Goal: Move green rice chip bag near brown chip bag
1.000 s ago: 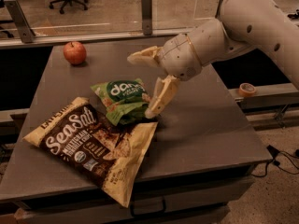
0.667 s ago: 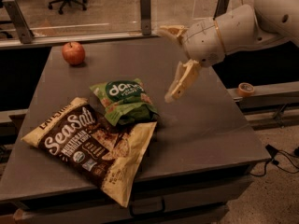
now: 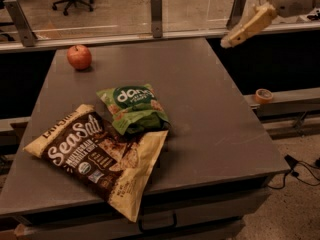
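The green rice chip bag (image 3: 134, 109) lies flat near the middle of the grey table (image 3: 215, 114). Its lower edge touches the upper right corner of the brown chip bag (image 3: 100, 156). The brown chip bag lies at the front left, with one corner hanging over the table's front edge. My gripper (image 3: 240, 31) is high at the top right, above and beyond the table's far right corner and far from both bags. It is open and empty. Only one cream finger (image 3: 250, 25) shows; the other is out of view.
A red apple (image 3: 79, 57) sits at the table's far left. A roll of tape (image 3: 263, 95) lies on a low ledge to the right of the table. A glass rail with metal posts (image 3: 156, 14) runs behind the table.
My gripper has risen and swung away to the upper right, from just beside the green bag to the edge of the view. Both bags and the apple have stayed put.
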`<state>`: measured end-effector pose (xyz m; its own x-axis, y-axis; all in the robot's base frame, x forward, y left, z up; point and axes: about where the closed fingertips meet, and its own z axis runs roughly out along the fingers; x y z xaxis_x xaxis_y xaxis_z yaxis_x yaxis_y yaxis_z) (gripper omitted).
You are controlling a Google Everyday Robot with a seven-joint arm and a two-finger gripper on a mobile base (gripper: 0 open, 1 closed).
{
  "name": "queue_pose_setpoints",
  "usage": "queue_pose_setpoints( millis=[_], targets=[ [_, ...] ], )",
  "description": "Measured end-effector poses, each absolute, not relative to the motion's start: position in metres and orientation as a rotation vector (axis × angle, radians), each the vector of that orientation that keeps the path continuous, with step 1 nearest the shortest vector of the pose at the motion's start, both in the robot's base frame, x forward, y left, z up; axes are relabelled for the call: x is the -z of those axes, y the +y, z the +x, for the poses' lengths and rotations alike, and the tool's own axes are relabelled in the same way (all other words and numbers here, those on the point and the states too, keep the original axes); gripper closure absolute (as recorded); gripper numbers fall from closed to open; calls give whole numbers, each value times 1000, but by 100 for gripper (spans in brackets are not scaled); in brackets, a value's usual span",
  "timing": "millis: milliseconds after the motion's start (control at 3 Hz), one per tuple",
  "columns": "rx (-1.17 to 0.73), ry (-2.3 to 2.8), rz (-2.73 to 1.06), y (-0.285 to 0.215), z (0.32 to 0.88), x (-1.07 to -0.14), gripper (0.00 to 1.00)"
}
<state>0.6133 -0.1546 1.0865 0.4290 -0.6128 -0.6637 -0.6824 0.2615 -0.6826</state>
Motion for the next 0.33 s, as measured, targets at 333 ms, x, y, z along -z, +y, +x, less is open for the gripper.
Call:
queue_pose_setpoints(
  millis=[333],
  targets=[
    [-39, 1230, -1376, -157, 621, -1098, 0]
  ],
)
